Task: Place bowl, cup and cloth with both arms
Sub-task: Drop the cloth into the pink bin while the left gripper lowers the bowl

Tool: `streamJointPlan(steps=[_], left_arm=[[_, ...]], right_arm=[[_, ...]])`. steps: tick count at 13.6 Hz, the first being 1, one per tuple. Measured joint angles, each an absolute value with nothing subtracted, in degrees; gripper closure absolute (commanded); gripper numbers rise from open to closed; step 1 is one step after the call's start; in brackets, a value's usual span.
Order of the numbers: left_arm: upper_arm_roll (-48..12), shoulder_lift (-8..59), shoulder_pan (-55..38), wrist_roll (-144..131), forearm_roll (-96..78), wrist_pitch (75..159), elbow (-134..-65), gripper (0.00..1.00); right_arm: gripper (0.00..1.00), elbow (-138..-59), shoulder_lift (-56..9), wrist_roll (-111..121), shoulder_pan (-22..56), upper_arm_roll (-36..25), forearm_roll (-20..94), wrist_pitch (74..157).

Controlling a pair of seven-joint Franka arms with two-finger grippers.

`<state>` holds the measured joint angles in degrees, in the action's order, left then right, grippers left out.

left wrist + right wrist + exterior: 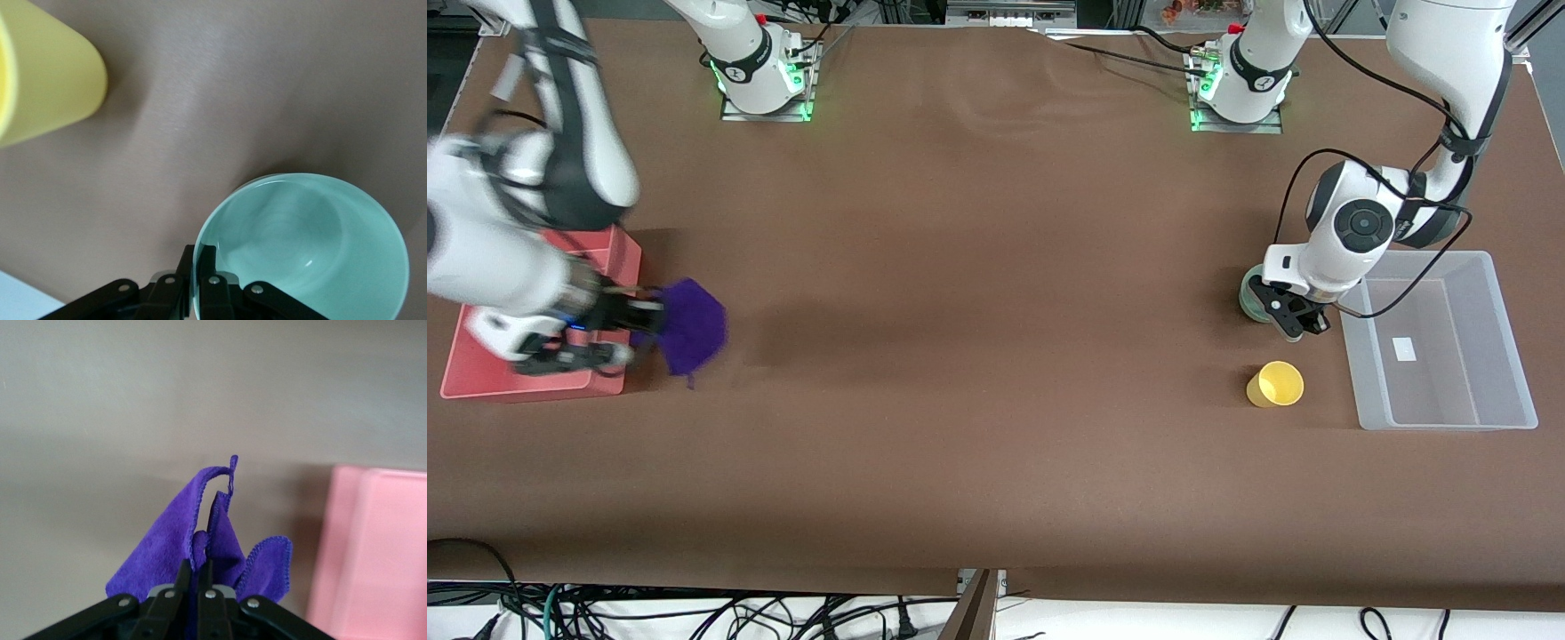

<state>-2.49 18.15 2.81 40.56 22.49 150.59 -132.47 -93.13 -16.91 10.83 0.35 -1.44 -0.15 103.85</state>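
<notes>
The purple cloth (694,325) hangs from my right gripper (649,317), which is shut on it well above the table beside the red tray (525,384). In the right wrist view the cloth (207,533) bunches up between the jaws of the right gripper (198,572). My left gripper (1292,327) is shut on the rim of the mint-green bowl (1250,302), one finger inside and one outside. The left wrist view shows the bowl (307,247) pinched by the left gripper (198,259). The yellow cup (1276,384) stands upright nearer the front camera than the bowl, and shows in the left wrist view (47,73).
A clear plastic bin (1494,338) stands at the left arm's end of the table, beside the bowl and cup. The red tray shows pink in the right wrist view (373,547). Brown tabletop lies between the two ends.
</notes>
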Motion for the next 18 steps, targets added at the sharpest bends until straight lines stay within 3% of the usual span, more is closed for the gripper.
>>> streamJointPlan(steps=[3,7,9,12,15,16,17,18], left_arm=[[-2.51,15.48,2.77,40.48,22.23,145.37,-130.09,1.00],[-2.20,11.45,3.30,46.45,15.43,117.92,-116.09,1.00],[-1.90,12.03,7.33,52.14,14.92,110.22,-108.12,1.00],[-1.38,17.72,17.24,59.69,14.81,109.45,-100.97,1.00],[-1.40,27.84,23.36,61.23,14.57,117.67,-97.12,1.00],[-1.44,30.62,23.76,61.22,14.41,121.17,-96.55,0.79],[-1.56,32.90,23.75,61.09,14.06,123.65,-96.03,0.33],[-1.77,34.44,23.61,61.04,13.74,124.84,-95.57,0.00]], right_arm=[[1.00,-85.05,-16.89,22.69,0.03,-8.82,-0.20,91.51],[1.00,-83.96,-18.04,38.88,-0.53,-19.52,-0.22,90.04],[1.00,-84.67,-20.00,41.28,-1.77,-21.61,-0.22,90.55],[1.00,-88.27,-23.36,43.31,-3.82,-21.82,-0.21,95.65],[1.00,-91.67,-26.90,44.64,-6.16,-21.84,-0.15,101.41],[1.00,-92.40,-27.93,45.61,-6.85,-21.84,-0.07,103.36],[1.00,-93.04,-28.79,46.27,-7.35,-21.84,0.26,105.21],[1.00,-93.47,-29.50,46.53,-7.59,-21.84,0.98,106.35]])
